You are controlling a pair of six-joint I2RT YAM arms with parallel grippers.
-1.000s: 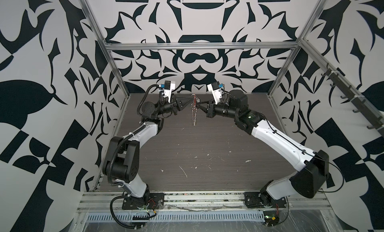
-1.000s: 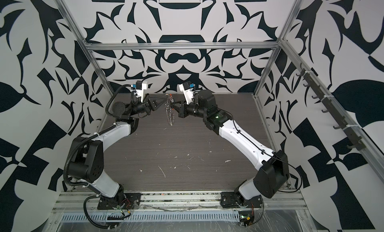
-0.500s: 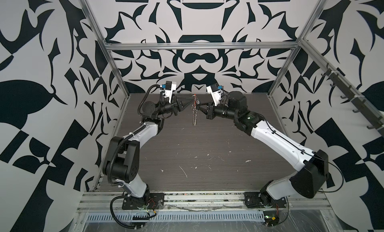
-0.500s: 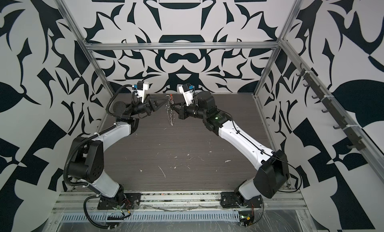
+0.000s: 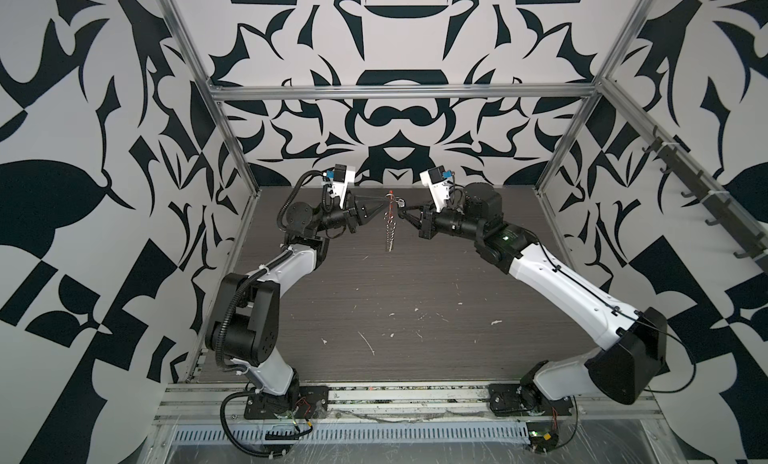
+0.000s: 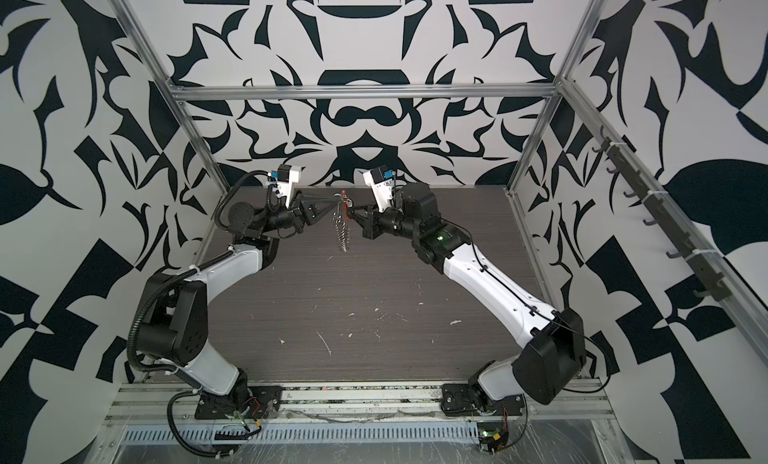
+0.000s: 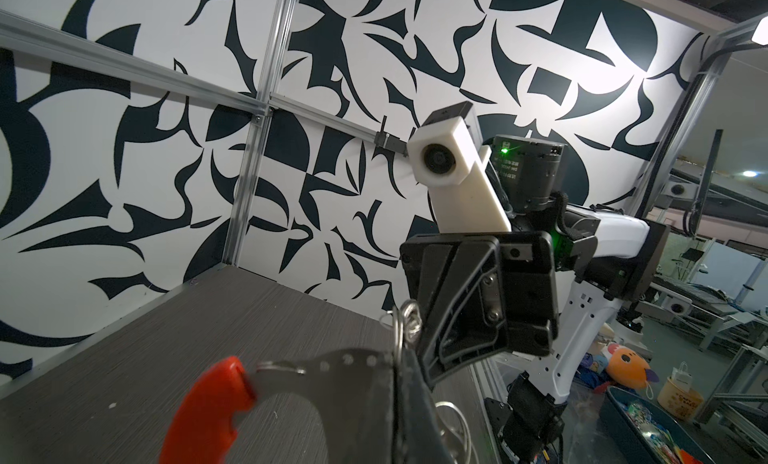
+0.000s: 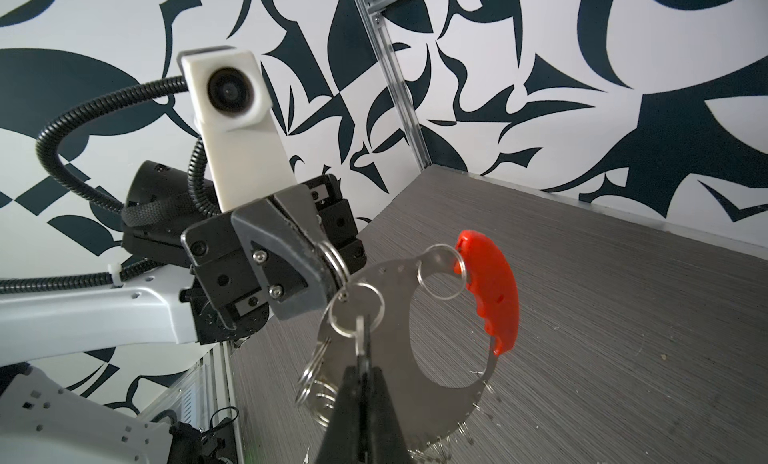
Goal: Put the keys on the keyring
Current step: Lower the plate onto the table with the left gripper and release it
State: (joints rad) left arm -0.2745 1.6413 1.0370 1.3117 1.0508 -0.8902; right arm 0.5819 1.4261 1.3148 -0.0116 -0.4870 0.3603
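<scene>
No shift since before: left tool tight around keyring, right tool around keys.

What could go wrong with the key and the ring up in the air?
The right gripper pinches the key by its end, above the table; it might slip and drop. The left gripper grips only the edge of the keyring, and the hanging metal plate with its orange-red handle could swing and twist the ring away.

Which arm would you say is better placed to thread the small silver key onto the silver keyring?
Probably right: the right gripper, shut, pinches the small silver key, tip at the round silver keyring; the left gripper steadies a linked silver ring.
</scene>
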